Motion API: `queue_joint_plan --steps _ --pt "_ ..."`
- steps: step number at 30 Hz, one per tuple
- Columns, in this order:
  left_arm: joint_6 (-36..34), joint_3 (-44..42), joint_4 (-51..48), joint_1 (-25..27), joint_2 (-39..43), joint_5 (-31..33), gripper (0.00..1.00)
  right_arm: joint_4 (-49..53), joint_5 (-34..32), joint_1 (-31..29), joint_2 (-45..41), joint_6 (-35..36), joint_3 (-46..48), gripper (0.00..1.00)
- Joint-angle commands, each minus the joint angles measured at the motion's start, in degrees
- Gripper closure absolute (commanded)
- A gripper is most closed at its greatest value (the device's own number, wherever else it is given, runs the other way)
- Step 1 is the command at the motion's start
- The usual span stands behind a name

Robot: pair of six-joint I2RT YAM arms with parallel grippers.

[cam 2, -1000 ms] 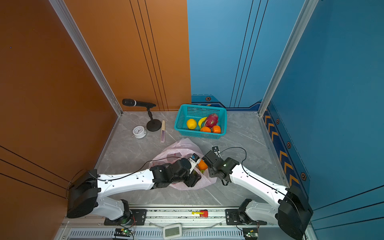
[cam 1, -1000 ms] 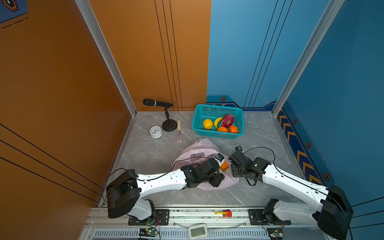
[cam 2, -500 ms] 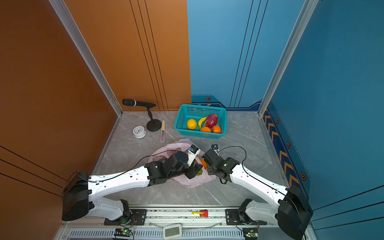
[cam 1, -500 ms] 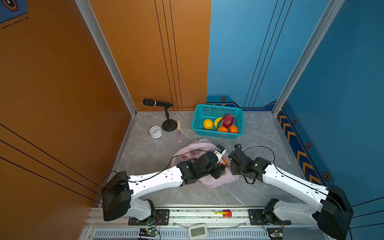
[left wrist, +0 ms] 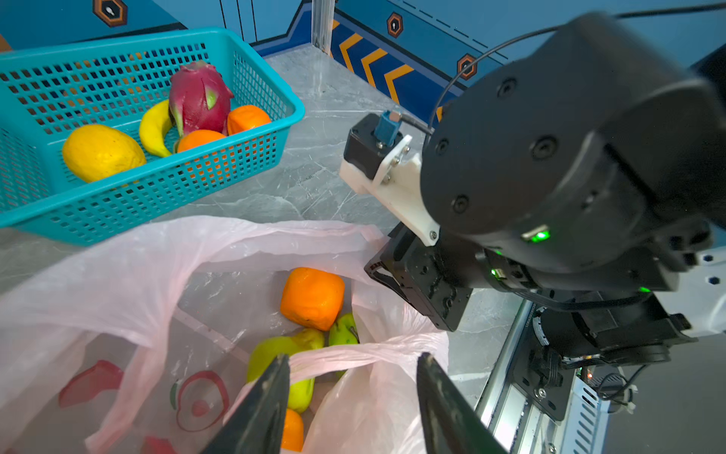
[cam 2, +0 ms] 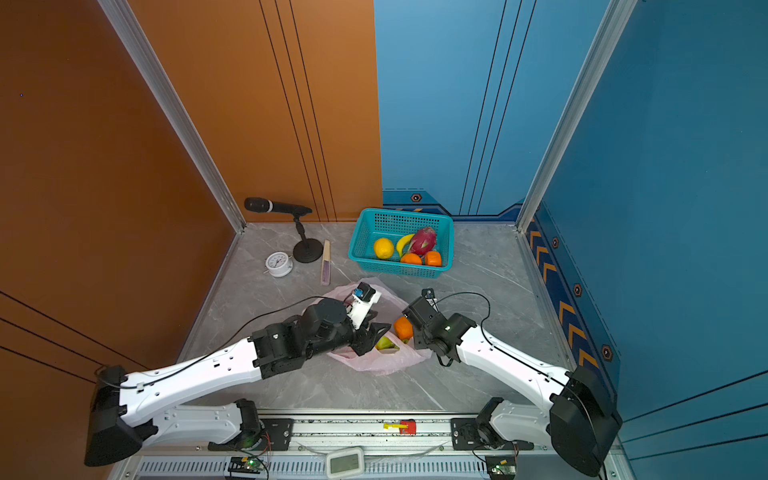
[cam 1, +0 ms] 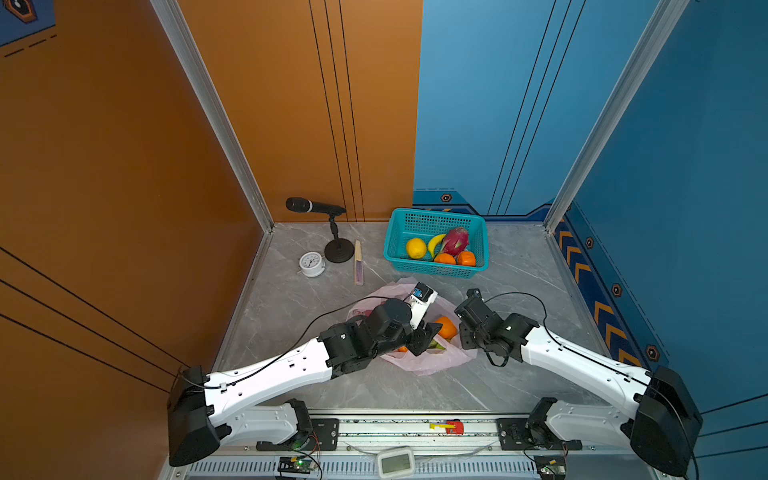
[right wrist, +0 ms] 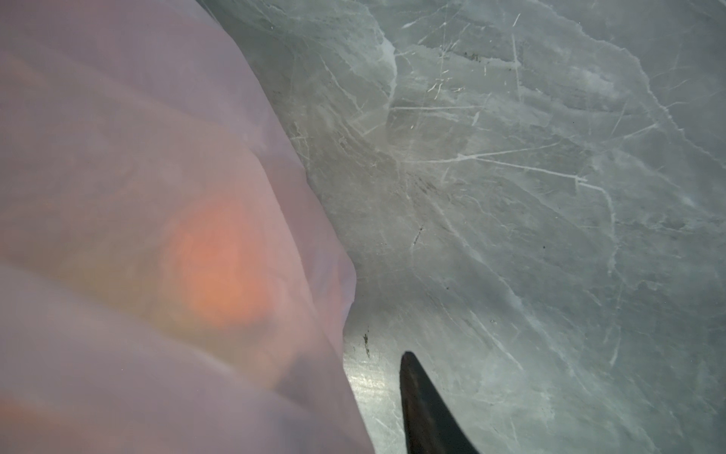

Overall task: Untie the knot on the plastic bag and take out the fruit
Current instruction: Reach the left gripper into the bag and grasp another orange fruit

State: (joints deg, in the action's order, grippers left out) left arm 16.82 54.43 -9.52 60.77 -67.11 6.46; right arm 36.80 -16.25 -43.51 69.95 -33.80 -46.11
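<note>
The left hand (left wrist: 353,357) was spread, the plastic bag (left wrist: 118,275) rim below its fingers; the right hand (left wrist: 383,271) met the bag, closure indeterminable.

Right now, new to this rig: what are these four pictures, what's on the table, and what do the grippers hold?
The robot is a left arm and a right arm with two-finger grippers, over a grey table. Both top views look down on everything; each wrist view looks past one gripper. The pink plastic bag lies open with an orange, a green pear and more fruit inside. Behind it a teal basket holds fruit; a microphone and a clock stand left of that from above. The left gripper is open, nothing between its jaws. The right gripper is at the bag's side; film hides whether it grips.
</note>
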Motion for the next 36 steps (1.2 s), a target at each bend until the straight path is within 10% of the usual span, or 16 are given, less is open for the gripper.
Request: queue_joint_plan --steps 1,20,36 --pt "1.43 1.39 -1.83 -1.47 -1.51 -0.59 0.51 -0.91 1.17 -0.30 -0.18 -1.69 -0.74 0.61" --pt "1.73 7.50 9.91 -7.02 -28.16 -6.62 0.64 -2.96 1.66 0.10 -3.16 -3.90 -0.29 0.72" --pt "-2.55 11.46 12.54 -7.60 -41.76 -10.12 0.19 -2.27 0.72 1.44 -3.94 -3.90 -0.79 0.74"
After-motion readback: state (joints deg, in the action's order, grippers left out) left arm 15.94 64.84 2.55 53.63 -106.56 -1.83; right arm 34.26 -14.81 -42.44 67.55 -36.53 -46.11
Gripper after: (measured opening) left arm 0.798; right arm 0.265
